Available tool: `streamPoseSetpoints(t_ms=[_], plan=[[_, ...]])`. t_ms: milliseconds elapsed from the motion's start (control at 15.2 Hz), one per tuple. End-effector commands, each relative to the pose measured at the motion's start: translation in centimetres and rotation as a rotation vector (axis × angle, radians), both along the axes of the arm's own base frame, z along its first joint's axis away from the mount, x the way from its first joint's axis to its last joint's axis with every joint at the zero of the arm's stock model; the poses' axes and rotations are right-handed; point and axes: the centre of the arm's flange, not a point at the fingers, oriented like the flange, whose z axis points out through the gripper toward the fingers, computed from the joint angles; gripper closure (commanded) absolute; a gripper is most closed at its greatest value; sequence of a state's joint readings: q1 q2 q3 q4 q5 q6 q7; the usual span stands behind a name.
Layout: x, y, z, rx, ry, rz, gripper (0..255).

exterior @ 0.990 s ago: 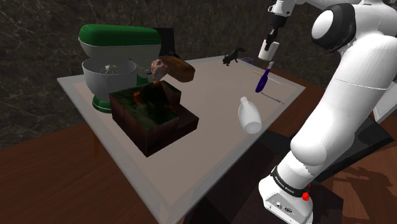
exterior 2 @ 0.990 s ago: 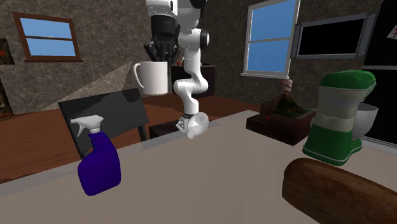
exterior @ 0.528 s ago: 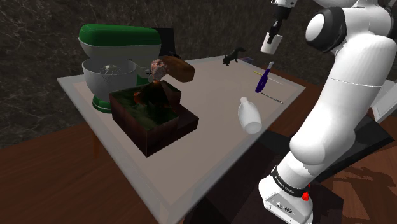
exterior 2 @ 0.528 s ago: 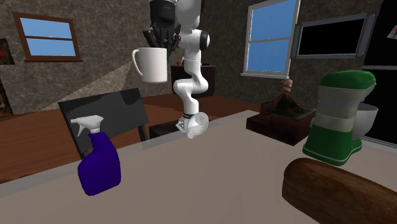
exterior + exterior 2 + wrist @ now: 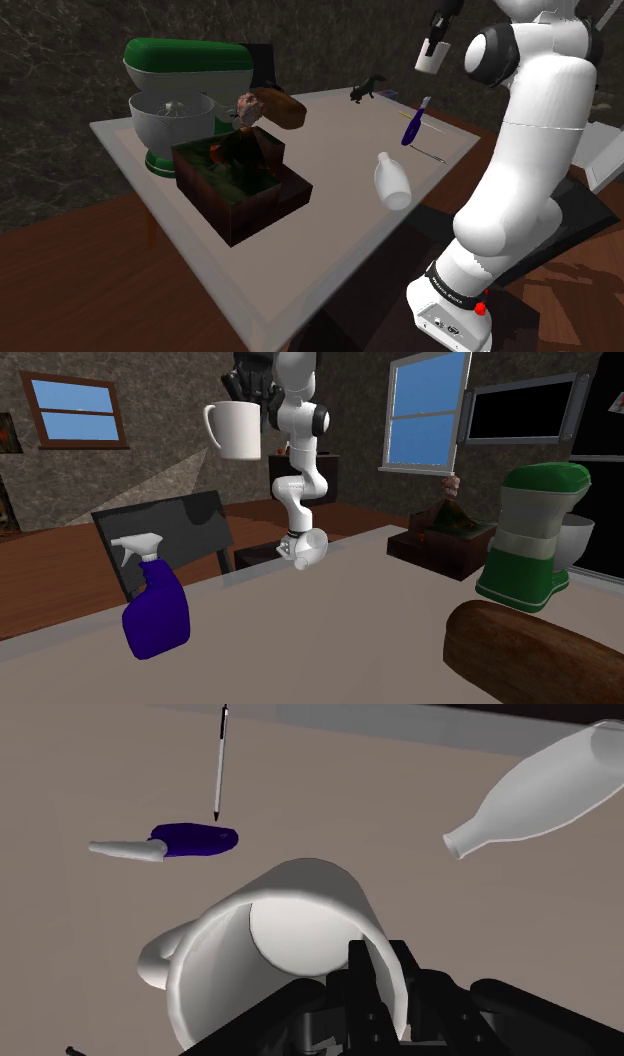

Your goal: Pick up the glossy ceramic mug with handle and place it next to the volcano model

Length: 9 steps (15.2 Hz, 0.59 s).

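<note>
At the lower right of the second exterior view, nearest the camera, lies a brown loaf (image 5: pixel 520 652). A blue spray bottle (image 5: pixel 155 614) stands at lower left on the same table (image 5: pixel 350 612). Further back, a white bottle (image 5: pixel 308 548) lies at centre, and the green mixer (image 5: pixel 535 532) and volcano model (image 5: pixel 450 524) stand at right. Nearer than the white bottle, in the upper left, the gripper (image 5: pixel 256 394) clasps the white mug (image 5: pixel 236 432) by its rim, high above the table and well apart from the volcano model.
</note>
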State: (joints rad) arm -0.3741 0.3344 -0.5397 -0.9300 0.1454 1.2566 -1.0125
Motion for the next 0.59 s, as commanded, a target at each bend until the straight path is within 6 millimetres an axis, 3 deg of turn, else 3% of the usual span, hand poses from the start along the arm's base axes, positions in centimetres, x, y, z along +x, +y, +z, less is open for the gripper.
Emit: streamPoseSetpoints(t_ms=[0,528], plan=[[0.1,1.5,0.6,0.000,0.000,0.001,255],[0.5,12.0,0.6,0.000,0.000,0.001,255]])
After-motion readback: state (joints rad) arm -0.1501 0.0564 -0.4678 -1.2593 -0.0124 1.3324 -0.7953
